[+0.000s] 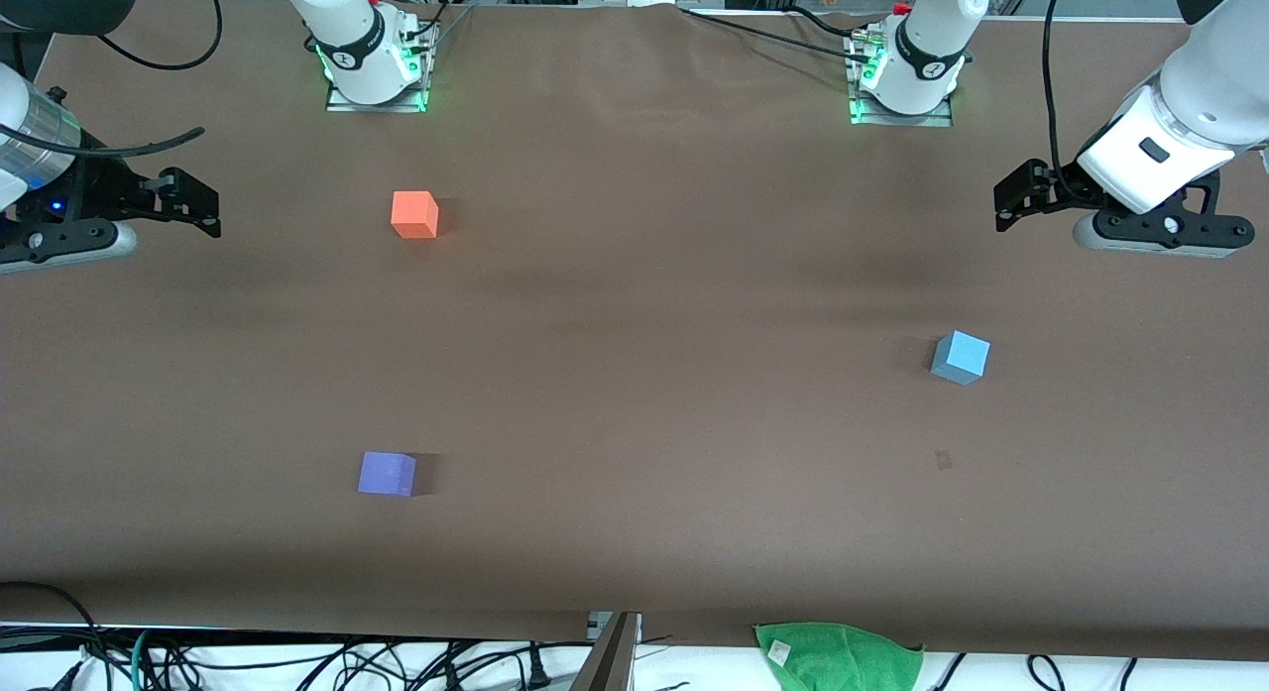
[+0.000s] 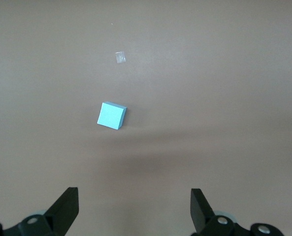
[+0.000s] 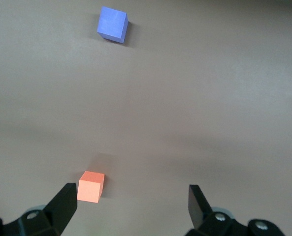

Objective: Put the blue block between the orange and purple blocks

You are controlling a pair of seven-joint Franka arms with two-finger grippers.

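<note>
Front view: blue block (image 1: 960,357) at four o'clock on table (image 1: 634,374); orange block (image 1: 414,215), purple block (image 1: 387,473) well apart. Left wrist: left gripper (image 2: 134,209) spread, empty. Right wrist: right gripper (image 3: 133,205) spread, apparently waiting.

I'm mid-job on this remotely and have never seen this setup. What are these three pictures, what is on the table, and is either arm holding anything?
Two robot arms stand at a brown table. The large picture looks down from across it; each small one comes from a camera on an arm's wrist.

The left gripper hangs open and empty over its end of the table, with the blue block lying there.

The right gripper, also open and empty, hangs over its own end. The orange block sits toward that end, and the purple block is nearer the front camera.

A green cloth hangs at the table's front edge. Nothing is held.
</note>
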